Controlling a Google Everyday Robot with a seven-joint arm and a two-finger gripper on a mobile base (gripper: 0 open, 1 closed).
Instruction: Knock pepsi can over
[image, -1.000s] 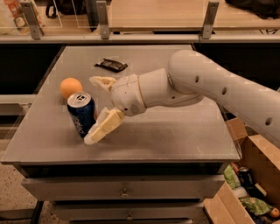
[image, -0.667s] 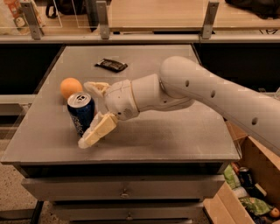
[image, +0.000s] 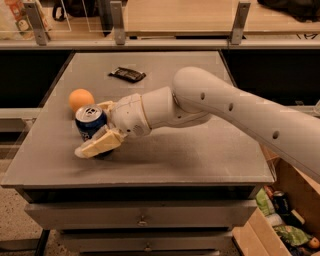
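The pepsi can (image: 89, 125) is dark blue with a silver top and stands on the grey table (image: 200, 150) near its left front. My gripper (image: 91, 129) reaches in from the right on a white arm and sits around the can. One finger (image: 100, 144) lies across the can's lower front and hides its base. The other finger (image: 106, 106) is behind the can. The fingers are apart with the can between them. I cannot tell whether the front finger touches the can.
An orange ball (image: 81, 98) lies just behind and left of the can. A flat black snack wrapper (image: 127, 74) lies at the table's back. A cardboard box (image: 285, 220) with packets stands on the floor at the right. A railing runs behind the table.
The arm has moved left, so the fingers now straddle the can instead of sitting to its right. The can still stands in about the same spot.
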